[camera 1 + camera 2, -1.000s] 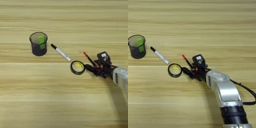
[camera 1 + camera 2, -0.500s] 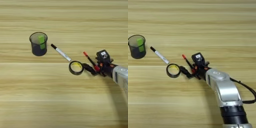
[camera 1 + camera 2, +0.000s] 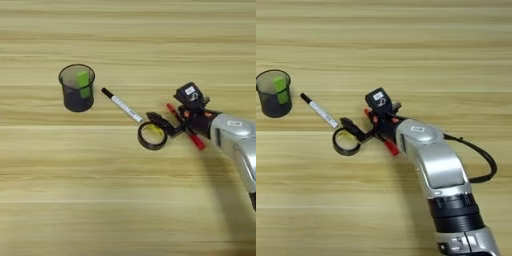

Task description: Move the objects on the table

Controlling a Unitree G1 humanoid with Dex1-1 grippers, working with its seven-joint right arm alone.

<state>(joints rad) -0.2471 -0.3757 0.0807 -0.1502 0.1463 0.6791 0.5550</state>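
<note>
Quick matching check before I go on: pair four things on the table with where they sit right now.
1. mesh cup
2. white marker
3. tape ring
4. red marker

a. under the tool
b. far left, green item inside
c. a black finger reaching over its rim
d. between cup and ring, black cap toward the cup

Pairs: 1-b, 2-d, 3-c, 4-a

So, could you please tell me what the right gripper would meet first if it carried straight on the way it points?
The right gripper points left and already reaches the black tape ring; beyond it lies the white marker, though depth is unclear.
</note>
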